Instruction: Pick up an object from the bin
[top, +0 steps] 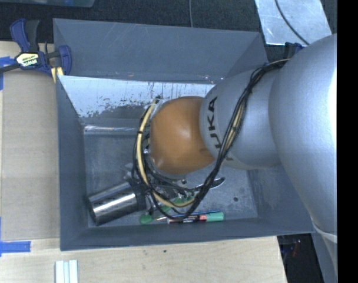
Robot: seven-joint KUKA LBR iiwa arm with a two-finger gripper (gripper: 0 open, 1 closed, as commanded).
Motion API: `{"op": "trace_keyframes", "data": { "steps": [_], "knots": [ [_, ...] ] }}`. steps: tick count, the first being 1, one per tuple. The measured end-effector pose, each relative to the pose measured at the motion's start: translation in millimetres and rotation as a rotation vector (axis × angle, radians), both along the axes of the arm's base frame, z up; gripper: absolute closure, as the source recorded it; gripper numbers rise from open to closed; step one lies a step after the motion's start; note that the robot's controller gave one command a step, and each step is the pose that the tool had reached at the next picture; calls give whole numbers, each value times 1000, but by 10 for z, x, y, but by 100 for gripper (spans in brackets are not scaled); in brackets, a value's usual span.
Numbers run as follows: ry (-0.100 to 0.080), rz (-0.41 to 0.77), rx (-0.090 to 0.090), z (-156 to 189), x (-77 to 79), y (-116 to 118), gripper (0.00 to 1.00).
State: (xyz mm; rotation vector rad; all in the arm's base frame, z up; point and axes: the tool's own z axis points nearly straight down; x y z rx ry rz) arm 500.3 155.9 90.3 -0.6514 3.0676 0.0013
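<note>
pincer (157,188) low by bin (167,58) front wall, under orange wrist cover (176,134) — apart or together not discernible | 1 silver metal cylinder (113,204) just left of it | green-capped pen (191,217) along front wall

Black capital letters are being displayed on the rounded silver-grey metal link of the robot arm (255,137), just beside its orange dome-shaped cover (176,135). "UK" is being read there, running along the link's curve. The neighbouring letters are being partly hidden by a thin black cable (241,108) and cannot be read with certainty.
</note>
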Motion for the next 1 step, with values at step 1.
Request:
{"op": "trace_keyframes", "data": {
  "steps": [1],
  "knots": [
    [-3,0,1,221,7,1,100]
  ]
}}
